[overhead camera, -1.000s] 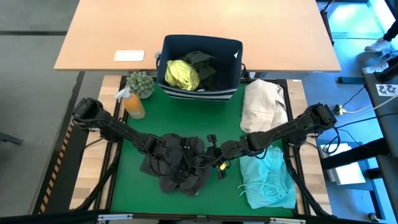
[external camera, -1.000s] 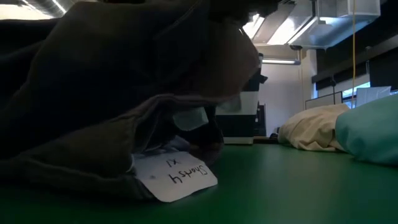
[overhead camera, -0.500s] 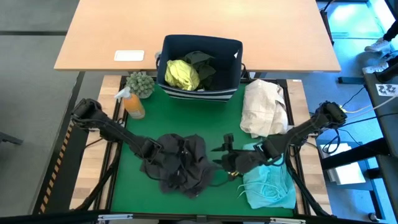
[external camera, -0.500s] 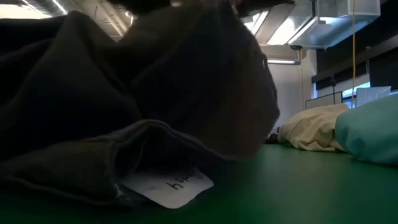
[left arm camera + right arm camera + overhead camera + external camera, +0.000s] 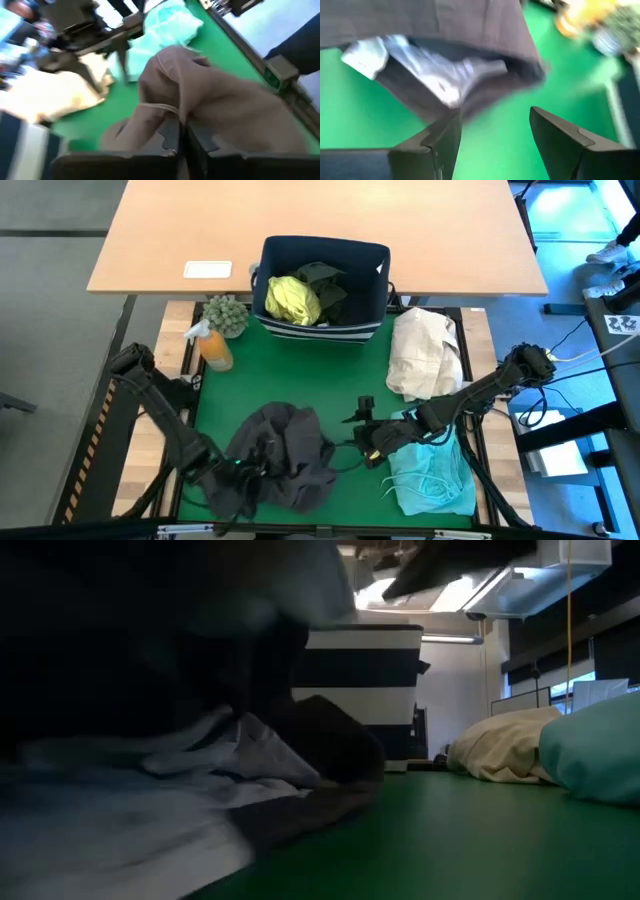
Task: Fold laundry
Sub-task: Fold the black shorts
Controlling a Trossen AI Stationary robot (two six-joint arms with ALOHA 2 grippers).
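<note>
The left gripper (image 5: pixel 243 480), clamped tight apparently on the charcoal garment (image 5: pixel 280 455), held it at the worktop's (image 5: pixel 300 370) near edge, likely to spread it; the right gripper (image 5: pixel 367 442) stood open and empty just beside.

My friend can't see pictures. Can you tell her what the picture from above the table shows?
Seen from above, the left tool is shut on a crumpled grey garment at the green table's near edge. The right tool is open beside it, near a turquoise garment. A navy bin holds yellow-green cloth.
</note>
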